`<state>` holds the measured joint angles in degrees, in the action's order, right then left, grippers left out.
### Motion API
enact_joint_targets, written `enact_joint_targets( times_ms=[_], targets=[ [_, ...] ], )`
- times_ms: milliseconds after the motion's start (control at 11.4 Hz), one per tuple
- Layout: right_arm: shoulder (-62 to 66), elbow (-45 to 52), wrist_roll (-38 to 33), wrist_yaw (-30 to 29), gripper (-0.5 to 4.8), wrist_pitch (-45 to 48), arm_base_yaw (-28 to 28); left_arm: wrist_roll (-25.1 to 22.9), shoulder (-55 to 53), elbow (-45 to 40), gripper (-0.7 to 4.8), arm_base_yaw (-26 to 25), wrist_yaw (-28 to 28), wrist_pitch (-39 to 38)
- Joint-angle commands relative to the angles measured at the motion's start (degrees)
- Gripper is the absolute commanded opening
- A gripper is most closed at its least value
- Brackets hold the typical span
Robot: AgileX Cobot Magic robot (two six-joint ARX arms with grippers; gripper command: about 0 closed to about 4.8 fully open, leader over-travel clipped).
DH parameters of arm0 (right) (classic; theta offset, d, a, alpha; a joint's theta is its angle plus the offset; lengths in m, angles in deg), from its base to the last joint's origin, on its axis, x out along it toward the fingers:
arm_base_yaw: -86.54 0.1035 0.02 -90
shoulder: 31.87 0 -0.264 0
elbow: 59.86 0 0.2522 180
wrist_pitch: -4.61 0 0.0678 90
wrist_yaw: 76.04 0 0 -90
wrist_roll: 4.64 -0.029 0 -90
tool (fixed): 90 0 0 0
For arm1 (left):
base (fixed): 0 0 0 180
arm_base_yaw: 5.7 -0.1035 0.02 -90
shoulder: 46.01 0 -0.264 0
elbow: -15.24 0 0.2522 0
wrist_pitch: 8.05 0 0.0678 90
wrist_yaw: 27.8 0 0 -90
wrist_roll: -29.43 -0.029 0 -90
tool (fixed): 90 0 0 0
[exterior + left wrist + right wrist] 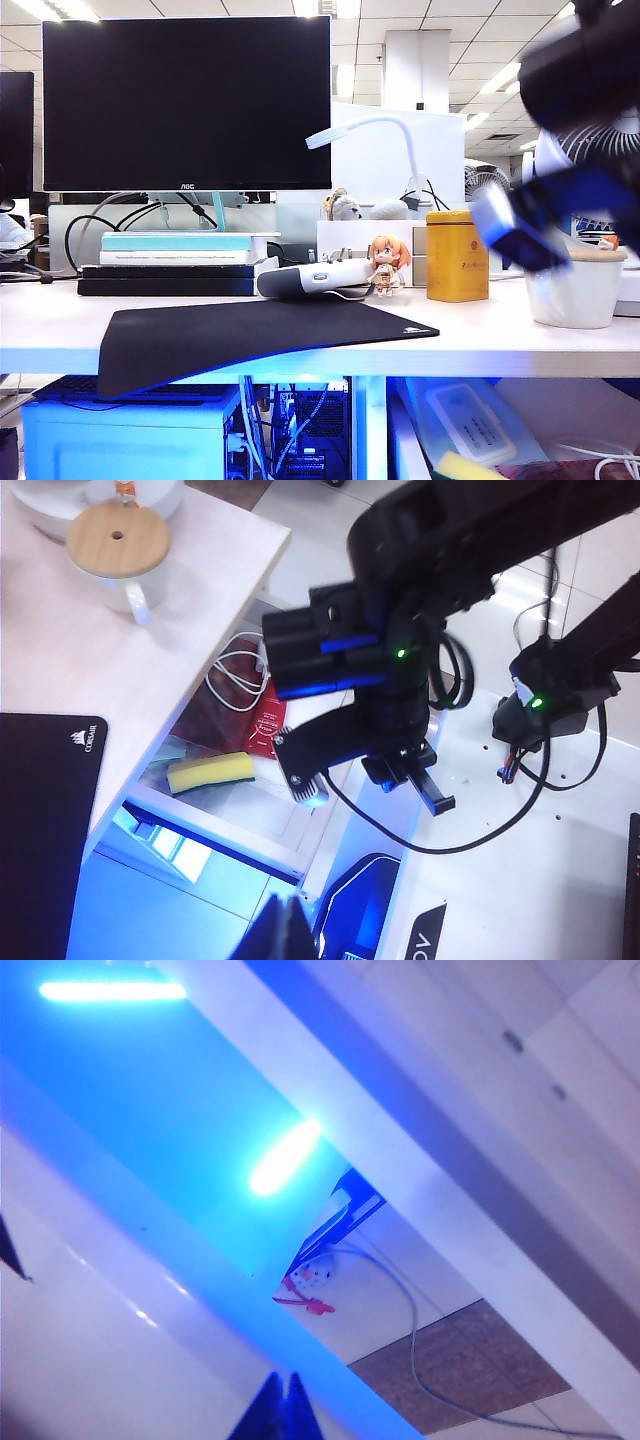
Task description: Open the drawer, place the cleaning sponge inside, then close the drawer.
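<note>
Exterior view, right claw (520, 235) blurred, together, left claw (290, 920) together, sponge (211, 772) in drawer (215, 825).

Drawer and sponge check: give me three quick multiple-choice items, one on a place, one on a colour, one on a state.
1. Where is the cleaning sponge?
A on the desk top
B in the drawer
C on the floor
2. What colour is the tin canister?
A red
B golden yellow
C green
3. The drawer is:
A open
B shut
C taken out

B: it lies inside the pulled-out drawer.
B: its sides show golden yellow.
A: its inside is exposed.

Both grippers are shut: the right gripper is in front of the drawer, the left gripper above it.
</note>
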<state>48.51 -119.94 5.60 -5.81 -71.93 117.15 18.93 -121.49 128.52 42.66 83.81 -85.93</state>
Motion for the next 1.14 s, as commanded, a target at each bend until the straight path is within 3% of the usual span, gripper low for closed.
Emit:
enact_joint_targets(
  times_ms=[88, 527, 1141],
  targets=[
    [0.85, 2.32, 0.26, -0.72, -0.08, 3.37, 0.07, -0.07, 0.15, 0.2, -0.05, 0.07, 0.07, 0.46],
    [10.19, 3.61, -1.84, 3.5, -0.08, 9.53, 0.07, -0.04, 0.15, 0.2, -0.05, 0.07, 0.07, 0.37],
    [10.38, 3.61, -4.48, 7.93, -0.08, 15.96, 0.04, -0.04, 0.15, 0.2, -0.05, 0.07, 0.07, 0.37]
  ],
)
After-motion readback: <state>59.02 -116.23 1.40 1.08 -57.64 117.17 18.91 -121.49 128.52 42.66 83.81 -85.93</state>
